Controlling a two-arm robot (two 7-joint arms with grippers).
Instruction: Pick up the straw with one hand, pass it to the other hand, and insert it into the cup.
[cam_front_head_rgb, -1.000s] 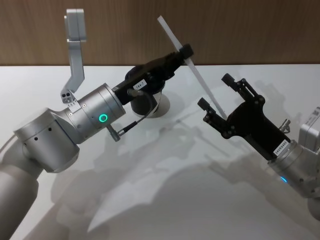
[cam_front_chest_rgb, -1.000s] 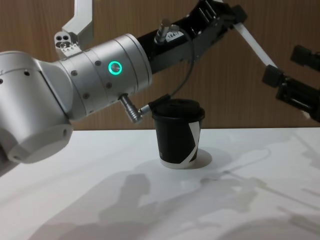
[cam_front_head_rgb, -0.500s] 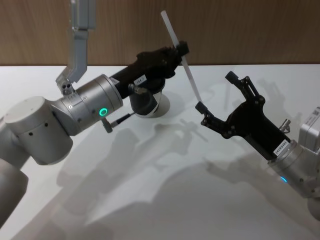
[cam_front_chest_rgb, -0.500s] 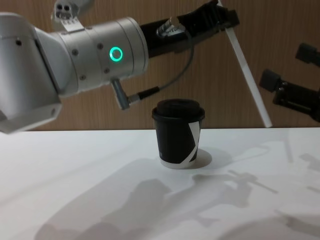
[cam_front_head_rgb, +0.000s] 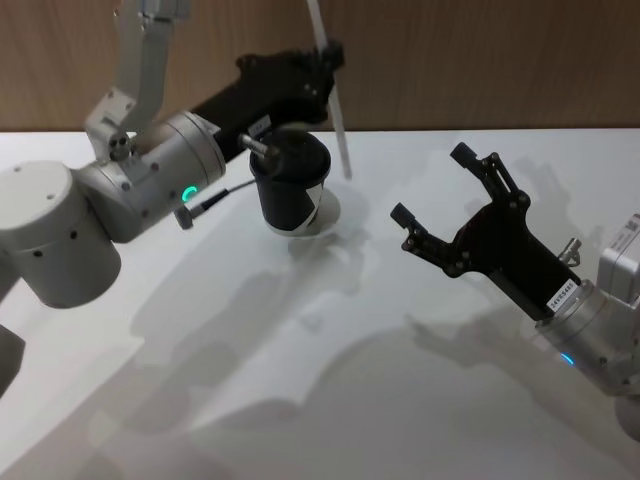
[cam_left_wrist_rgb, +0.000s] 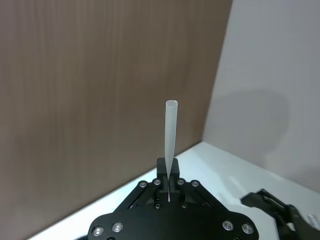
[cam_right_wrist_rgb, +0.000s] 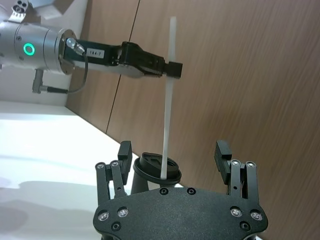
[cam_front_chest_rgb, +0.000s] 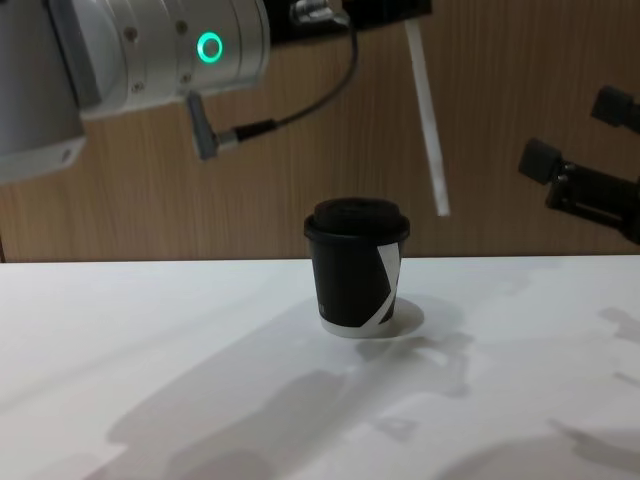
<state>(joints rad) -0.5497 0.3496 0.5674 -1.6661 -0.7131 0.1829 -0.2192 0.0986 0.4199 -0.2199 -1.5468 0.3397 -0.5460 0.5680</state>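
Fingers (cam_front_head_rgb: 403, 213) spread wide and empty over the table (cam_front_head_rgb: 300, 380), the right gripper (cam_front_head_rgb: 432, 183) hangs apart from the left gripper (cam_front_head_rgb: 330, 55), which is raised above the cup (cam_front_head_rgb: 288, 190) and pinches the straw (cam_front_head_rgb: 336, 120) near its upper part; the straw hangs almost upright, lower end in the air just right of the lid (cam_front_chest_rgb: 357, 215).

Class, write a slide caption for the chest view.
Silver-armed left gripper holds thin white straw near black lidded paper cup; right gripper open.

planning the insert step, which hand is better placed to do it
Left. The left hand is shut on the straw, holding it near upright by the cup; the right hand is open, empty, farther off.
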